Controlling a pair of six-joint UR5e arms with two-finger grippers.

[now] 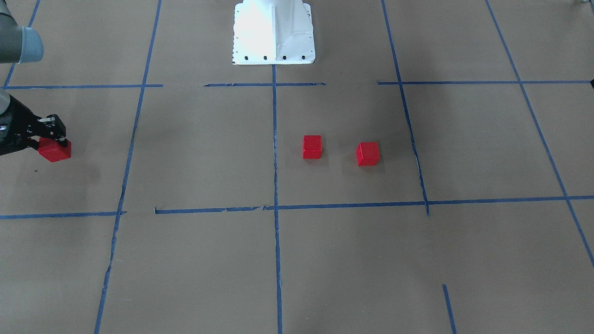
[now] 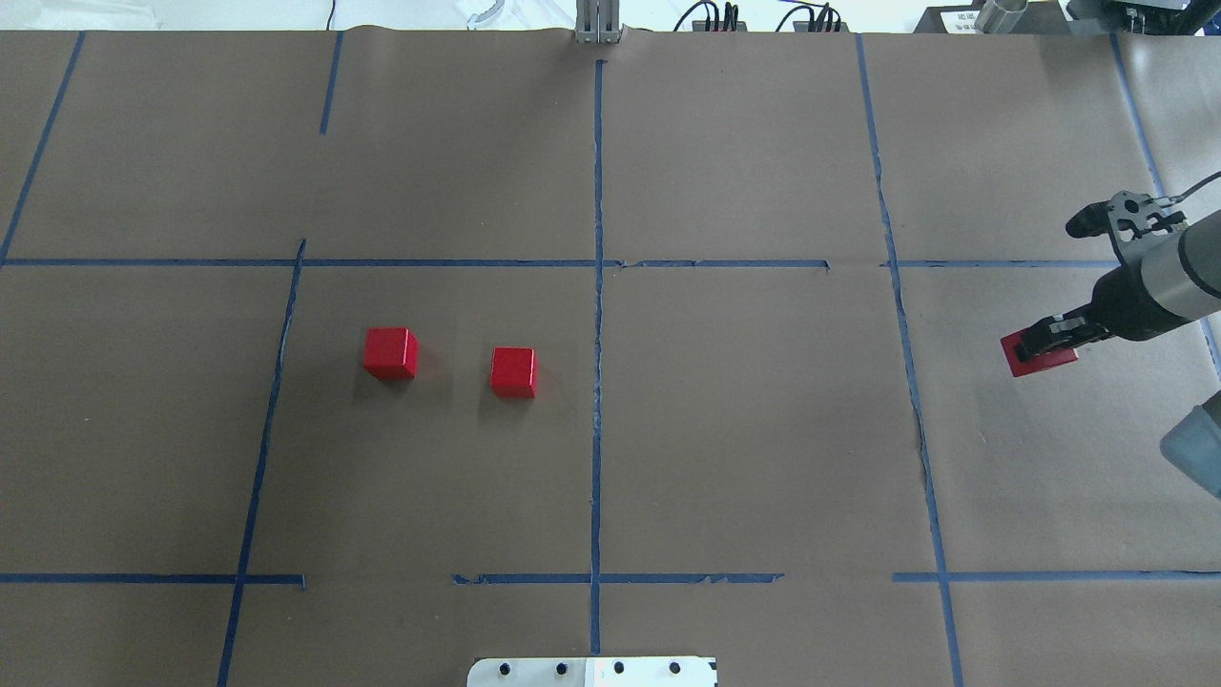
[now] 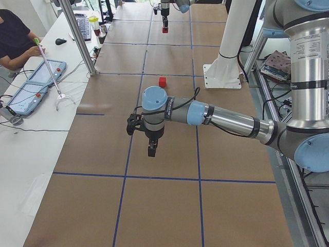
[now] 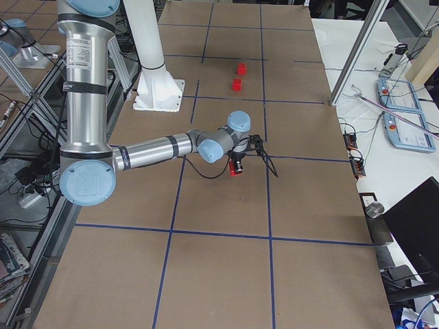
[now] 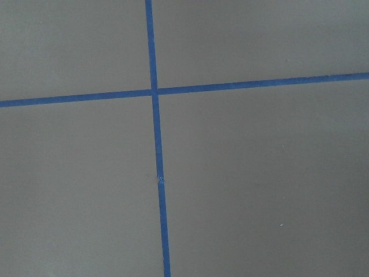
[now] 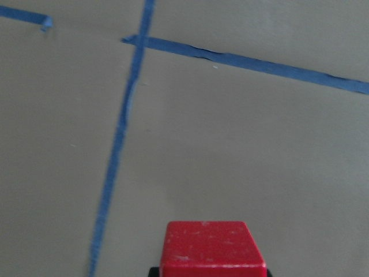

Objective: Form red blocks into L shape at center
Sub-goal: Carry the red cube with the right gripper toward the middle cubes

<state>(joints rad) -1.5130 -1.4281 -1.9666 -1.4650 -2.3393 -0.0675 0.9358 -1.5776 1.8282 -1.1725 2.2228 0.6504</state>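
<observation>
Two red blocks (image 2: 391,353) (image 2: 513,371) sit side by side, a gap between them, left of the centre tape line; the front view shows them too (image 1: 368,154) (image 1: 312,147). My right gripper (image 2: 1038,345) is shut on the third red block (image 2: 1042,359) far out on the right, low over the paper. That block also shows in the front view (image 1: 55,150) and the right wrist view (image 6: 211,249). My left gripper (image 3: 152,150) shows only in the left side view, hanging over bare paper. I cannot tell whether it is open or shut.
Brown paper with blue tape grid lines (image 2: 598,315) covers the table. The white robot base (image 1: 274,31) stands at the table's near-robot edge. An operator (image 3: 15,38) sits at a side table with tablets.
</observation>
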